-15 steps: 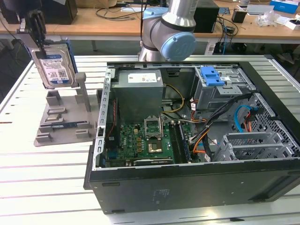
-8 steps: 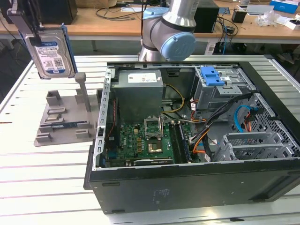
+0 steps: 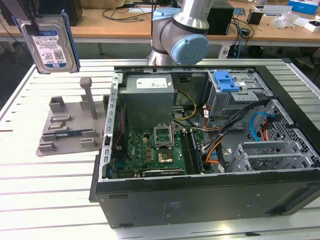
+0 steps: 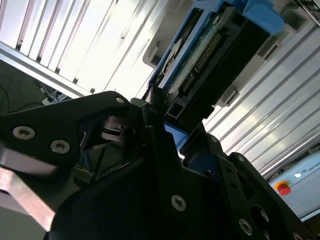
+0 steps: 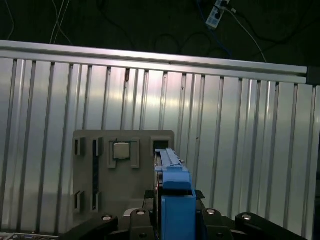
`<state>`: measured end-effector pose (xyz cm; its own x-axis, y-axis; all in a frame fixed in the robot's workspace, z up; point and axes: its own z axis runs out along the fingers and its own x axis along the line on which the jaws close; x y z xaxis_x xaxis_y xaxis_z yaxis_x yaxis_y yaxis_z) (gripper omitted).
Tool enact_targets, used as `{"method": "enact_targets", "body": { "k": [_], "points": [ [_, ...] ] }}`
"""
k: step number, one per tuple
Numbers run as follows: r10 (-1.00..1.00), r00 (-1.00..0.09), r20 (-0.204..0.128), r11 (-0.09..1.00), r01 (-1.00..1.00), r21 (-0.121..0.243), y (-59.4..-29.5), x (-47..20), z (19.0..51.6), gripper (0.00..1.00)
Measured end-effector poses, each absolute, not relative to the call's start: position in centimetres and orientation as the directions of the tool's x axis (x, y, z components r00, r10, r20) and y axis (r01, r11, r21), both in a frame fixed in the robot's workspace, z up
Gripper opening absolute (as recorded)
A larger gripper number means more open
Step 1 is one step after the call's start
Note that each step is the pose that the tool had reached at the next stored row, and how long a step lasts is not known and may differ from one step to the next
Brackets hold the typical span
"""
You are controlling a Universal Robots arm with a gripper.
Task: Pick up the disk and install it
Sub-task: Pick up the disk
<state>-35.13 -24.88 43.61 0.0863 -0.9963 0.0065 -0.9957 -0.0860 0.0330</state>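
Observation:
The disk [image 3: 47, 42], silver with a white-and-blue label and a blue bracket around it, hangs upright in the air at the exterior view's far left, high above the grey holder plate [image 3: 67, 127]. My gripper [image 3: 31, 20] is shut on its upper end. Both wrist views show the disk edge-on, with its blue bracket [image 5: 176, 197] running away from the black fingers [image 5: 210, 216]. In the second wrist view the disk's connector edge [image 4: 210, 55] sticks out past the gripper [image 4: 162, 117]. The grey drive cage with a blue latch [image 3: 226, 80] sits in the open computer case [image 3: 150, 200], far to the right of the disk.
The holder plate [image 5: 125, 165] lies directly below the disk and carries a small square chip [image 5: 121, 150] and an upright post [image 3: 87, 95]. Inside the case are a grey power supply box [image 3: 147, 100], the green motherboard [image 3: 155, 150] and loose cables [image 3: 235, 125]. The arm's base [image 3: 180, 35] stands behind the case.

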Motion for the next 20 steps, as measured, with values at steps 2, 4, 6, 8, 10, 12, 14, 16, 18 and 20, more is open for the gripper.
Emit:
{"method": "enact_targets", "body": {
  "k": [2,4,6,8,10,12,14,16,18,20],
  "points": [
    [-0.996,0.086,0.006,-0.086,-0.996,0.033,-24.9,-35.1,44.5,0.37],
    [-0.996,0.086,0.006,-0.086,-0.996,0.033,-24.9,-35.1,46.2,0.37],
    [-0.996,0.086,0.006,-0.086,-0.996,0.033,-24.9,-35.1,47.2,0.37],
    [-0.996,0.086,0.006,-0.086,-0.996,0.033,-24.9,-35.1,48.4,0.37],
    [-0.996,0.086,0.006,-0.086,-0.996,0.033,-24.9,-35.1,49.6,0.37],
    [-0.996,0.086,0.006,-0.086,-0.996,0.033,-24.9,-35.1,50.6,0.37],
    [-0.996,0.086,0.006,-0.086,-0.996,0.033,-24.9,-35.1,52.1,0.37],
    [-0.996,0.086,0.005,-0.086,-0.996,0.033,-24.9,-35.1,52.5,0.37],
    [-0.996,0.086,0.005,-0.086,-0.996,0.033,-24.9,-35.1,52.5,0.37],
    [-0.996,0.086,0.004,-0.086,-0.996,0.033,-24.9,-35.1,52.5,0.37]
  ]
}}
